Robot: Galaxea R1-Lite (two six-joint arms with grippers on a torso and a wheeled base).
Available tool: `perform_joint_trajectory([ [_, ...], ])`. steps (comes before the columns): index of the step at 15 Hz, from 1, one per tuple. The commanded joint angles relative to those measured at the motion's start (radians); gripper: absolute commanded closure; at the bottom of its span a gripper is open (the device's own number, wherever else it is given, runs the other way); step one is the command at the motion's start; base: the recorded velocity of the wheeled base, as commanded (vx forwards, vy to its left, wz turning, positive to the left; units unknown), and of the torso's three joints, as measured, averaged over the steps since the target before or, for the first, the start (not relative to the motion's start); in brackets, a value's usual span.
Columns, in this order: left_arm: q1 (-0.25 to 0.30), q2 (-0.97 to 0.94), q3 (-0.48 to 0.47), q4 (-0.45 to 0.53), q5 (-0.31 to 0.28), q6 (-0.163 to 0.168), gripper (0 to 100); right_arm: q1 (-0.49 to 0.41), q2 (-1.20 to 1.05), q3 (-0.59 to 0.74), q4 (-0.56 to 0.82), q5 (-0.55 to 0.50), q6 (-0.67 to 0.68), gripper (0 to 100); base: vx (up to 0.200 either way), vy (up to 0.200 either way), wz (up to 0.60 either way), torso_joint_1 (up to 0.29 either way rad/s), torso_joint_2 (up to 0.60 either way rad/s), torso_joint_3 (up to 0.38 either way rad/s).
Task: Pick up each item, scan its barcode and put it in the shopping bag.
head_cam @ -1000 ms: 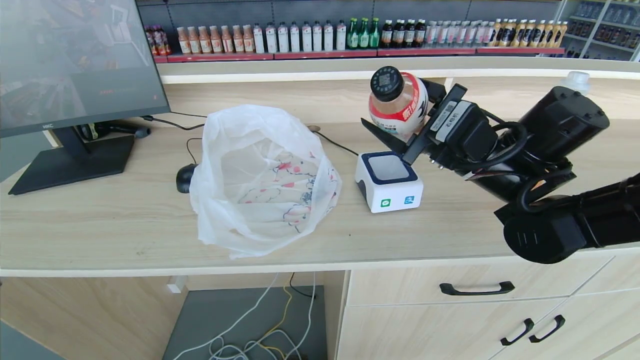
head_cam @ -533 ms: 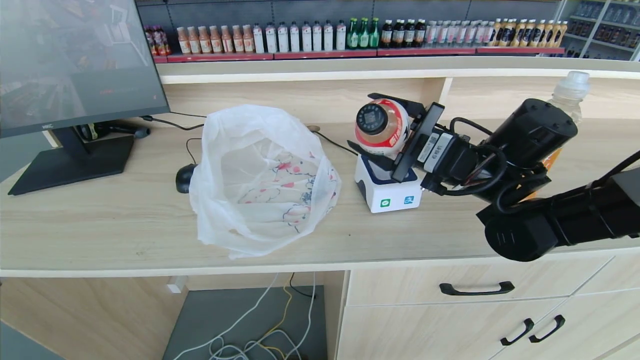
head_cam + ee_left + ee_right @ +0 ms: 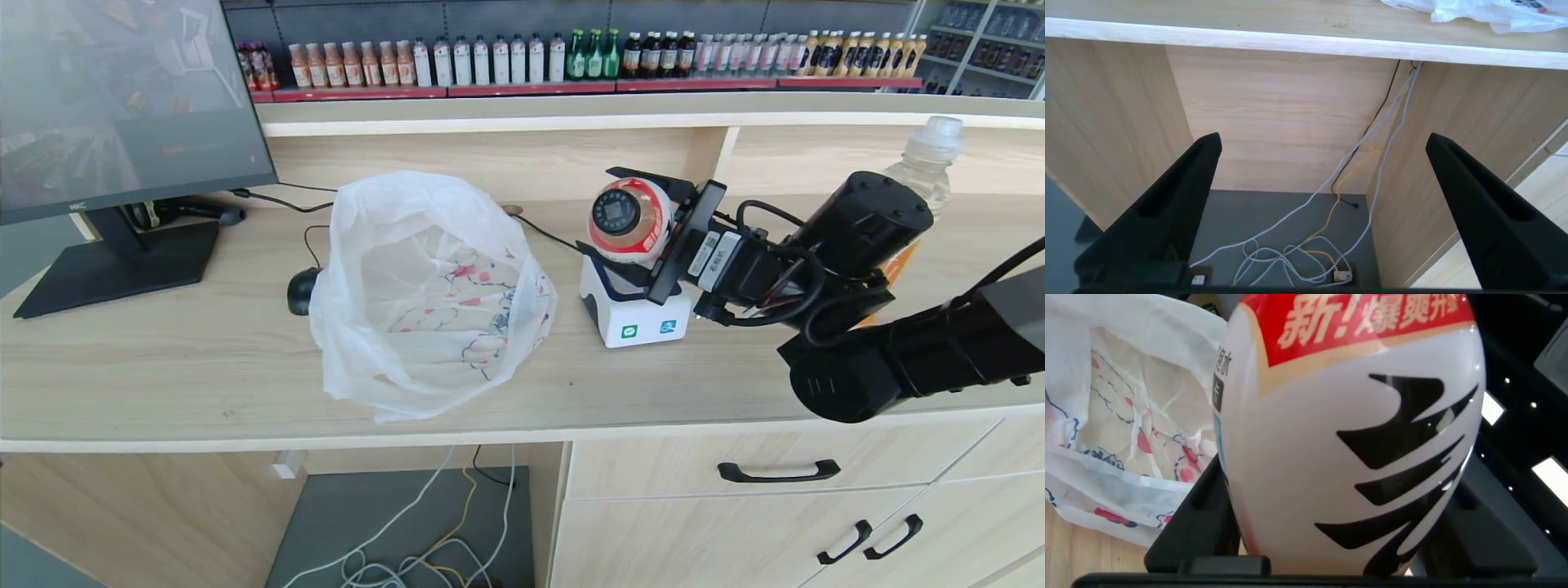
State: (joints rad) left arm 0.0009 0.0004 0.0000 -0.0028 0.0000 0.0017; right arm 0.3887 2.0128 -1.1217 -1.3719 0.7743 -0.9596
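Observation:
My right gripper [image 3: 641,224] is shut on a red-and-white drink bottle [image 3: 629,220] with a black cap, held on its side just above the white barcode scanner [image 3: 635,310]. The cap faces me in the head view. Up close, the bottle's white label with black stripes [image 3: 1355,433] sits between the black fingers [image 3: 1196,527]. The open white shopping bag [image 3: 429,290] stands to the left of the scanner and shows beside the bottle [image 3: 1118,441]. My left gripper [image 3: 1327,212] hangs open below the counter's edge, over loose cables on the floor.
A clear bottle with a white cap [image 3: 922,167] stands at the back right of the wooden counter [image 3: 204,367]. A monitor [image 3: 122,98] and a mouse [image 3: 302,290] are on the left. Drawers [image 3: 775,490] sit under the counter's right side.
The right gripper has come down and leftwards with the bottle, turning it only slightly over the scanner. In the last half second it shifted only slightly.

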Motion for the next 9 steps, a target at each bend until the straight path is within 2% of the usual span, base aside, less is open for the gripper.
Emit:
perform_joint_trajectory([
  [1, 0.001, 0.000, 0.000, 0.000, 0.000, 0.000, 0, -0.001, 0.012, -0.006, -0.006, 0.000, 0.001, 100, 0.000, 0.000, 0.00, 0.000, 0.00, 0.000],
  [9, 0.001, 0.000, 0.000, 0.000, 0.000, 0.000, 0, -0.001, 0.034, -0.009, -0.010, 0.000, 0.001, 100, 0.000, 0.000, 0.00, 0.000, 0.00, 0.000],
])
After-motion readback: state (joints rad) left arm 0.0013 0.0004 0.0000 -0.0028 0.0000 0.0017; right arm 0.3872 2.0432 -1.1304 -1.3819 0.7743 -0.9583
